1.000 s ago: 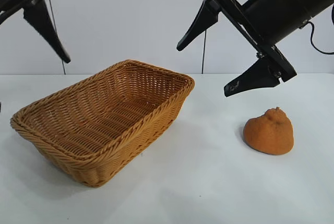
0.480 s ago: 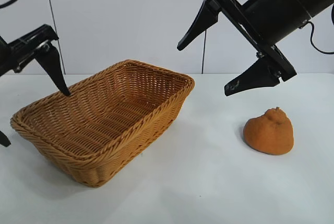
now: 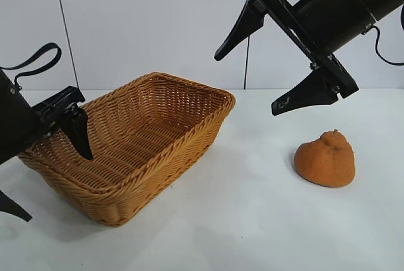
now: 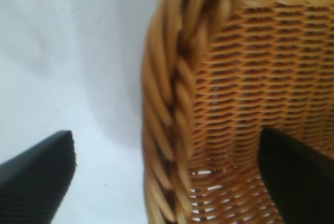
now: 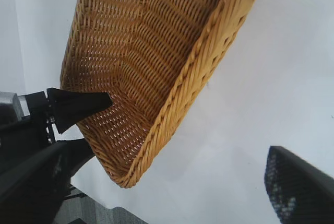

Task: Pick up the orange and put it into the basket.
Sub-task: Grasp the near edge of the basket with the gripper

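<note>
We are watching the basket (image 3: pixel 136 141) sitting toward the bench's left edge, and our left gripper (image 3: pixel 47 173), which was hanging high a second ago, is now straddling the basket's left rim with its fingers spread wide, one inside and one outside. Our right gripper (image 3: pixel 278 56) is staying put, spread wide and empty above the orange (image 3: pixel 325 158), which is lying untouched near the right edge, so the pick-up is not yet begun.

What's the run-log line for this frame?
left gripper: open, straddling basket rim at its left end | right gripper: open, raised above table | orange: on table, right of basket, untouched
</note>
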Controlling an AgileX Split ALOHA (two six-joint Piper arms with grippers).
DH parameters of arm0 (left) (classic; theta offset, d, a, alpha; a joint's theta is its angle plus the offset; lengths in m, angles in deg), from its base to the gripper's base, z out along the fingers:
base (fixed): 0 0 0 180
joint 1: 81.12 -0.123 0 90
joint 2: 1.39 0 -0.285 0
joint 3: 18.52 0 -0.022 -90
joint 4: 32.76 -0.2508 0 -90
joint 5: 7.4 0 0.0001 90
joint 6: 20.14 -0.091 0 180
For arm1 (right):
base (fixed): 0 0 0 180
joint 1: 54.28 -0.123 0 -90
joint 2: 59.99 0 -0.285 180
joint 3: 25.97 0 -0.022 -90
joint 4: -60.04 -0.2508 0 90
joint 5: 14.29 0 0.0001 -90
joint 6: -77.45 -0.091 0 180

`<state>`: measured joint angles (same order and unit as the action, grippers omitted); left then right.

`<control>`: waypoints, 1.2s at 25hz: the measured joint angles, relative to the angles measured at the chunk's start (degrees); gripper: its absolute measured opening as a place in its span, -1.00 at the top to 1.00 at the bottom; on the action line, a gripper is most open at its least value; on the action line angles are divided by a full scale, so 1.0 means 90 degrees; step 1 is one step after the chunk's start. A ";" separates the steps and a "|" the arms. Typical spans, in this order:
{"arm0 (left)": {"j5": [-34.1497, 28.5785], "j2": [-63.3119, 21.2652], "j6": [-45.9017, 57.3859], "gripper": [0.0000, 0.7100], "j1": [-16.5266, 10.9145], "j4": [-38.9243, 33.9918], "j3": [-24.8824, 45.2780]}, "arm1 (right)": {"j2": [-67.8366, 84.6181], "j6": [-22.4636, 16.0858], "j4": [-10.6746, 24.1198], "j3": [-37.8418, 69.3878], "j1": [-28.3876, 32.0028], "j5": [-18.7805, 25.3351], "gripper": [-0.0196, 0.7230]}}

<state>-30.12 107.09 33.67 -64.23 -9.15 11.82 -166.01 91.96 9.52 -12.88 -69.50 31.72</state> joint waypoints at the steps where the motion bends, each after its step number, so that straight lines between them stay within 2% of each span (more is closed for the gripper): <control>1: 0.0179 0.0000 0.0055 -0.89 0.0000 -0.0019 0.0105 | 0.0000 0.0000 0.0000 0.0000 0.0000 0.0000 -0.92; 7: 0.0804 0.0035 0.0120 -0.89 0.0000 -0.0461 0.0227 | 0.0000 0.0000 0.0000 0.0000 0.0000 -0.0014 -0.92; 15: 0.0828 0.0118 -0.0175 -0.87 0.0000 -0.0497 0.0227 | 0.0000 0.0000 0.0000 0.0000 0.0000 -0.0028 -0.92; 17: 0.0670 0.0177 -0.0232 -0.72 0.0000 -0.0497 0.0227 | 0.0000 0.0000 0.0000 0.0000 0.0000 -0.0028 -0.92; 28: 0.0437 0.0189 -0.0264 0.62 0.0000 -0.0471 0.0186 | 0.0000 0.0000 0.0000 0.0000 0.0000 -0.0041 -0.92; 30: 0.0324 0.0189 -0.0222 0.75 -0.0008 -0.0432 0.0154 | 0.0000 0.0000 0.0000 0.0000 0.0000 -0.0041 -0.92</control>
<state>-27.20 108.78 31.68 -64.31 -13.03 13.20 -166.01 91.96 9.52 -12.88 -69.50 31.36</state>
